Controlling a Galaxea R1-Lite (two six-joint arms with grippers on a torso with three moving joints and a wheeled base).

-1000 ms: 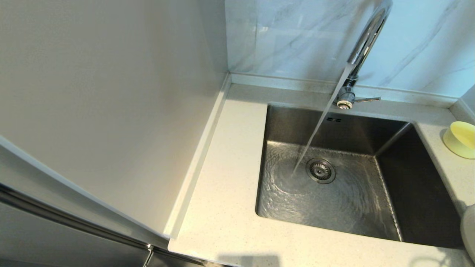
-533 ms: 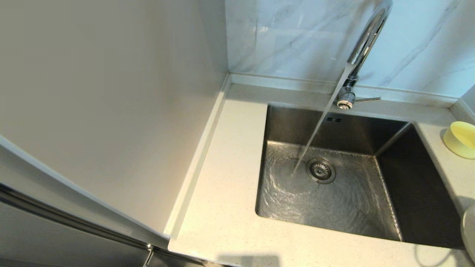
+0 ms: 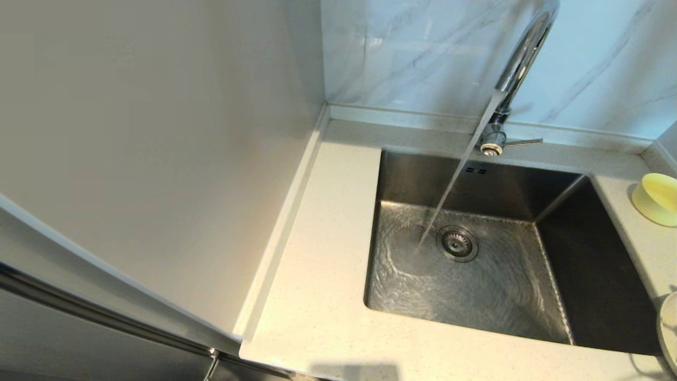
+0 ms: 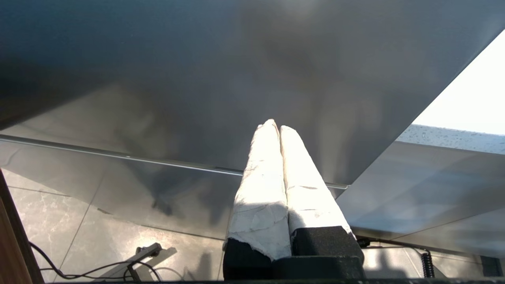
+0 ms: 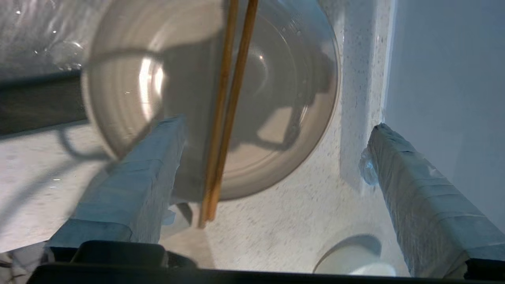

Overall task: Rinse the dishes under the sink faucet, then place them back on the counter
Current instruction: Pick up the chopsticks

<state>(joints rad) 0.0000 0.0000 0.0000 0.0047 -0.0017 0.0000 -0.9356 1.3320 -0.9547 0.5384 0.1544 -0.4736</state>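
Head view shows no arm at all, only the faucet (image 3: 521, 58) at the upper right of the frame pouring a slanted stream into the sink (image 3: 476, 275), where water ripples around the round drain (image 3: 457, 243). At the right edge of that frame a small pale yellow bowl (image 3: 656, 198) sits on the speckled counter (image 3: 328, 275), and a sliver of the white plate (image 3: 667, 330) peeks in at the lower right corner.

Right wrist view fills in what the head view cuts off. The right gripper (image 5: 276, 157) hangs over the plate (image 5: 276, 98), its two taped fingers (image 5: 134, 185) spread wide apart and holding nothing. The plate is round, pale and glossy, with faint rings and bright glints on its surface, and it rests on the counter (image 5: 276, 221) with the sink's dark edge just beside it in the upper left of the frame. A pair of thin brown chopsticks (image 5: 227, 110) lies across the plate, close together, one end sticking out past its rim onto the counter, between the fingers.

Left wrist view shows the left gripper (image 4: 278, 130) well away from the sink, its white taped fingers pressed together, pointing at a grey cabinet panel (image 4: 197, 79) above a tiled floor (image 4: 79, 221).
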